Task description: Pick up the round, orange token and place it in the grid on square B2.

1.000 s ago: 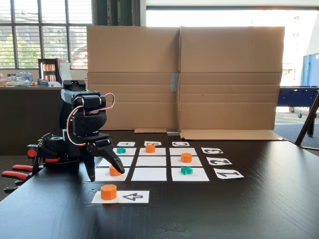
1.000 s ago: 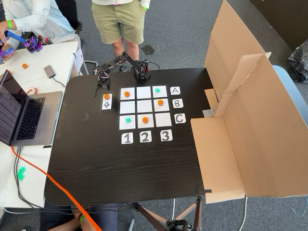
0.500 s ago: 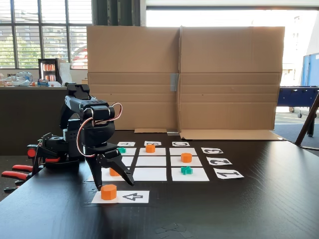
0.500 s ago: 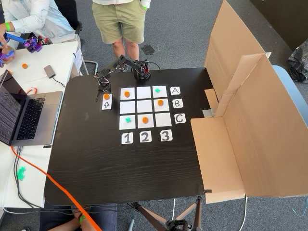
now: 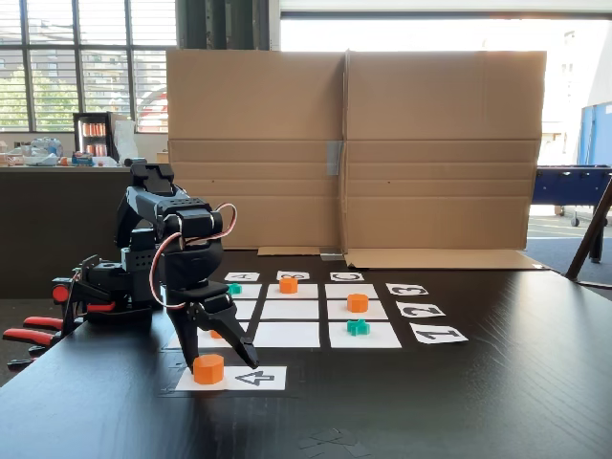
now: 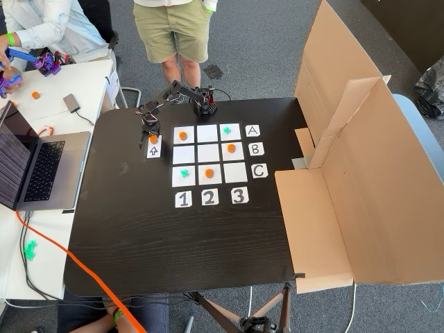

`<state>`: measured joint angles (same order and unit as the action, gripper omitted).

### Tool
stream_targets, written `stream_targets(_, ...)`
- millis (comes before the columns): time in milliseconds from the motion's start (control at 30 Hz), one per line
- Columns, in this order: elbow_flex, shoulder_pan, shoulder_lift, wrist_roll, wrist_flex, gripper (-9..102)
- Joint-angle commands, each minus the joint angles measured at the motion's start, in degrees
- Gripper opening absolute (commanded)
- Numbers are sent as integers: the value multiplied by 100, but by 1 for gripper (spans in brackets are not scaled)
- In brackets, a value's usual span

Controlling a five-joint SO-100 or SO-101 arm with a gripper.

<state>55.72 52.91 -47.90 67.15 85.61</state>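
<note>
The round, orange token [image 5: 207, 368] [image 6: 153, 139] sits on a white strip with a black arrow [image 5: 256, 378]. My black gripper [image 5: 220, 362] [image 6: 152, 137] is lowered over it, open, one finger on each side of the token. I cannot tell if the fingers touch it. The grid [image 5: 283, 334] [image 6: 234, 171] of white squares lies just beyond. Square B2 [image 5: 290, 310] [image 6: 207, 153] at its centre is bare. Other orange tokens [image 5: 358, 302] and green cross tokens [image 5: 358, 327] stand in surrounding squares.
A tall cardboard wall [image 5: 354, 153] closes off the back of the black table [image 5: 459, 402]. Number cards [image 5: 421, 310] lie right of the grid. Red-handled clamps [image 5: 33, 330] hold the arm's base. A laptop [image 6: 35, 166] sits on a side table; a person [image 6: 173, 35] stands nearby.
The arm swung over from beside the arrow strip and came down. The open fingers now straddle the token on the arrow strip. The tokens have not moved.
</note>
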Motion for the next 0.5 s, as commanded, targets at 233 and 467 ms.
stream_targets(233,-193,-70,-18,62,-343,19)
stream_targets(467,-176,-97,35,0,-431,-1)
